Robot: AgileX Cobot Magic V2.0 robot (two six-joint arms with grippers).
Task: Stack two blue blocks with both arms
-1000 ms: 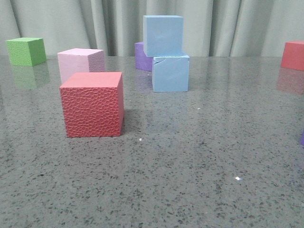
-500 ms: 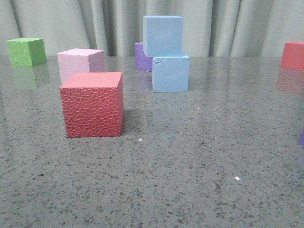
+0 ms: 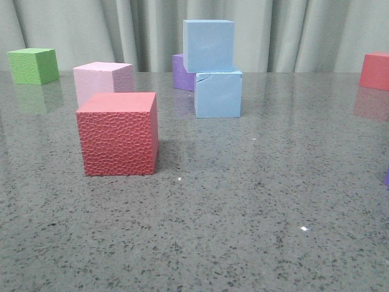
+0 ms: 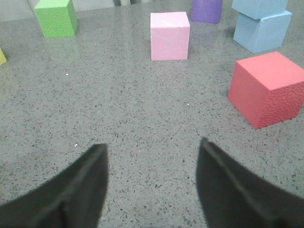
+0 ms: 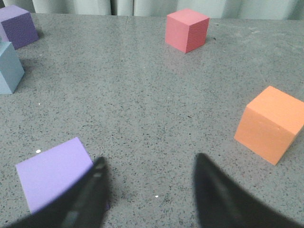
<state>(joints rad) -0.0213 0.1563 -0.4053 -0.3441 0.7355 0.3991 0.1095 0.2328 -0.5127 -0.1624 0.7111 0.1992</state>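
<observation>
Two pale blue blocks stand stacked at the table's far middle. The upper blue block (image 3: 209, 45) rests on the lower blue block (image 3: 219, 93), which has a crack near its top edge. The stack also shows in the left wrist view (image 4: 262, 29), and the lower block's edge in the right wrist view (image 5: 9, 69). My left gripper (image 4: 152, 147) is open and empty over bare table, well short of the stack. My right gripper (image 5: 148, 161) is open and empty, with a light purple cube (image 5: 54, 172) beside one finger. Neither gripper shows in the front view.
A red cube (image 3: 118, 134) sits near front left, a pink cube (image 3: 102, 80) behind it, a green cube (image 3: 33, 65) far left, a dark purple cube (image 3: 180, 72) behind the stack. Another red cube (image 3: 375, 70) stands far right. An orange cube (image 5: 270, 124) lies near the right gripper.
</observation>
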